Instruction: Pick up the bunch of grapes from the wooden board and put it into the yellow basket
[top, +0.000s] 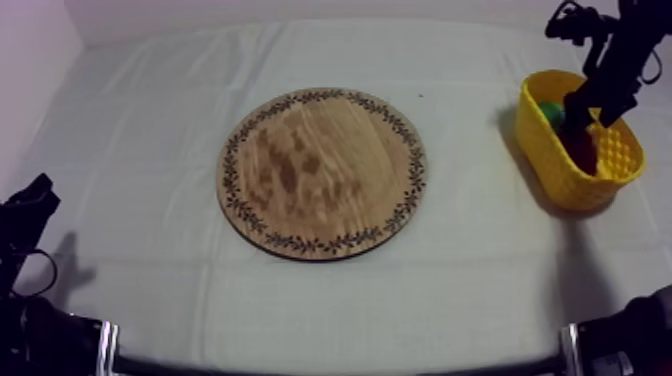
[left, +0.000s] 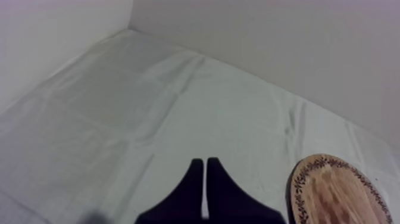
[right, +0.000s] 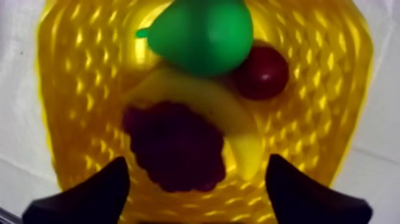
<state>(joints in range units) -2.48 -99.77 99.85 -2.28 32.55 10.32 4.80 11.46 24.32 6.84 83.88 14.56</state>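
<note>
The dark purple bunch of grapes (right: 174, 145) lies inside the yellow basket (right: 65, 119), on top of a banana (right: 238, 137). My right gripper (right: 196, 184) hangs open just above it, one black finger at each side and nothing between them. In the top view the right gripper (top: 585, 118) reaches down into the yellow basket (top: 560, 160) at the table's right. The round wooden board (top: 322, 172) in the middle of the table is bare. My left gripper (left: 205, 165) rests shut over the cloth, well away from the board's rim (left: 303, 179), and sits low at the left (top: 30, 200).
A green pear (right: 199, 33) and a small red fruit (right: 262, 71) also lie in the basket, at its far end. The pear (top: 551, 111) shows green in the basket from above. Grey-white cloth covers the table around the board.
</note>
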